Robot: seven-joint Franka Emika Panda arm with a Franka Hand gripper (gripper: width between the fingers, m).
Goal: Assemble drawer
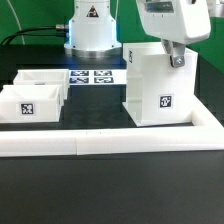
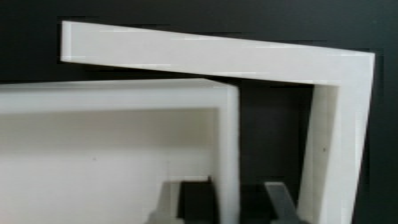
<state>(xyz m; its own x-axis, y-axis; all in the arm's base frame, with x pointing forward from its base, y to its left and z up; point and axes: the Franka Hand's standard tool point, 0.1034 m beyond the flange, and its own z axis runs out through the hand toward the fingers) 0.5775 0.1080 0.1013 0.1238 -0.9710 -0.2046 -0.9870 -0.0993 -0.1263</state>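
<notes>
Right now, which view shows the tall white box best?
The exterior view: the whole tall white box shows there, its tag included. The wrist view shows only parts of its walls, up close.

The arm's white base (image 1: pixel 90 30) stands at the back. Its wrist (image 1: pixel 165 18) hangs at the exterior view's upper right, with the claw (image 1: pixel 176 58) pointing straight down. Its two dark fingers (image 2: pixel 189 203) stand parallel and almost closed; they are most likely gripping the tall white box's wall.
</notes>
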